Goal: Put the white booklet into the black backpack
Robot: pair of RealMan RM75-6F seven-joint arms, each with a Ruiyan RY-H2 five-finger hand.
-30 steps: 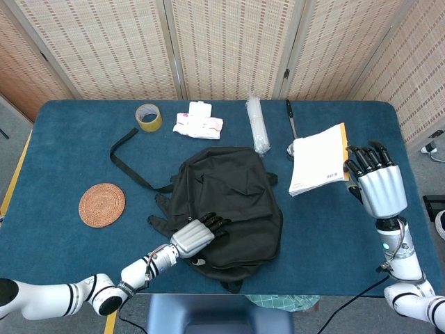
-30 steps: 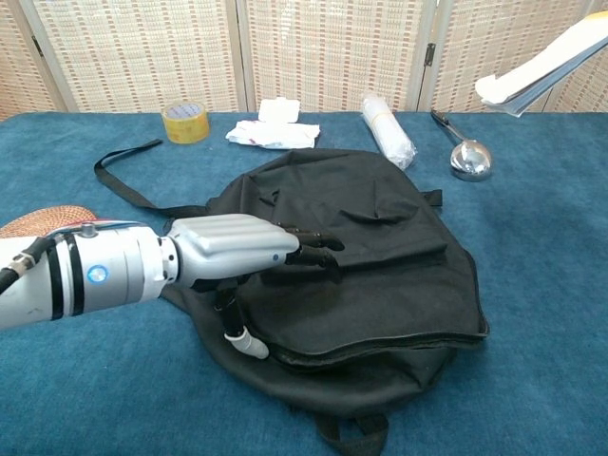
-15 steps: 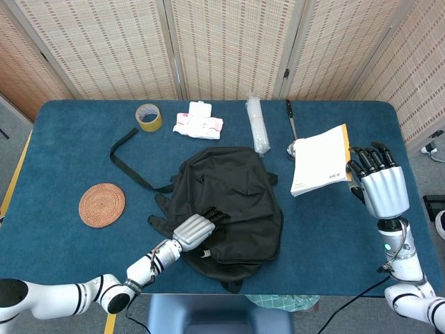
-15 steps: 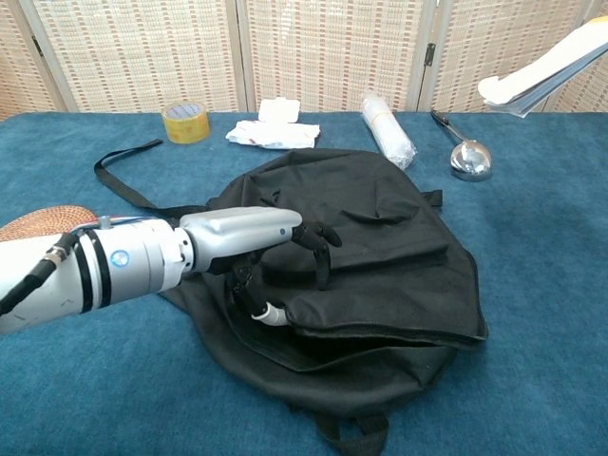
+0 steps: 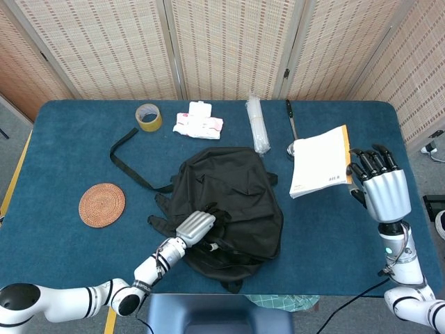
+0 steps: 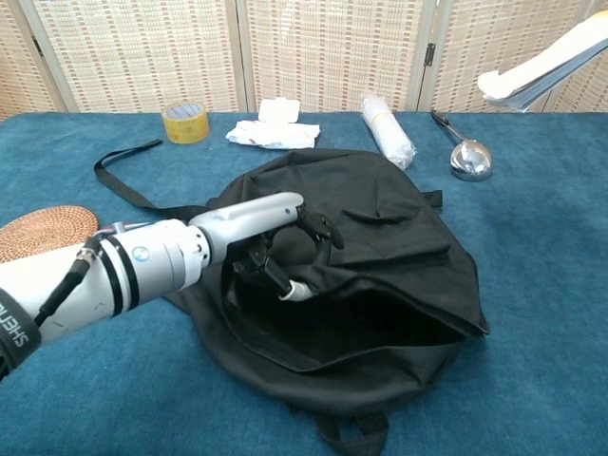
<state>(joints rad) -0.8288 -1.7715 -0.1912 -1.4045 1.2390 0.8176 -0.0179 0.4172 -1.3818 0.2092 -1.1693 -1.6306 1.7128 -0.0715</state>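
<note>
Fingers (image 6: 318, 228) of the left hand (image 6: 252, 228), hooked on the upper flap of the black backpack (image 5: 233, 184), have just lifted it, opening a dark mouth beneath them, ready for the white booklet (image 5: 318, 161) clasped aloft in the right hand (image 5: 381, 188).

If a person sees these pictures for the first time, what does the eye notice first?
The black backpack in the middle of the blue table, its flap lifted by the left hand so a dark opening shows. Then the white booklet, held up at the right by the right hand.
</note>
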